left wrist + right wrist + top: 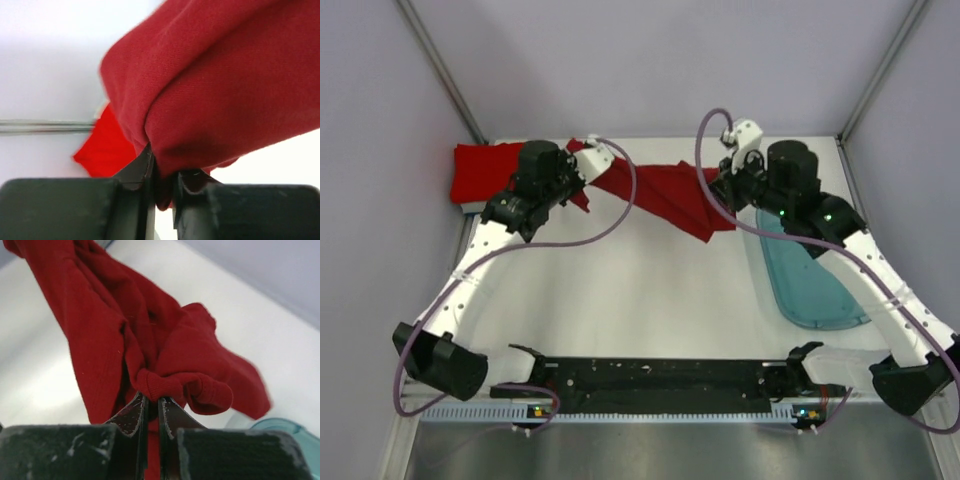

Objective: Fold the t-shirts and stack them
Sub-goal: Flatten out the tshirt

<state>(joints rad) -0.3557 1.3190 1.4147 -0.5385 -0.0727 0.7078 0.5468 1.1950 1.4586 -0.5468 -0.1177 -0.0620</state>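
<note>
A dark red t-shirt (665,195) hangs stretched between my two grippers over the back of the table. My left gripper (582,180) is shut on the shirt's left end; in the left wrist view the cloth (225,75) bulges out above the jaws (164,185). My right gripper (722,190) is shut on the right end, where a rolled hem (185,385) sits pinched between the fingers (152,407). A brighter red t-shirt (485,172) lies folded at the back left corner and also shows behind the left jaws (102,145).
A translucent teal tub (810,280) lies on the table's right side, below the right wrist, with its rim in the right wrist view (287,432). Lilac walls close in the back and sides. A black bar (660,375) runs along the near edge.
</note>
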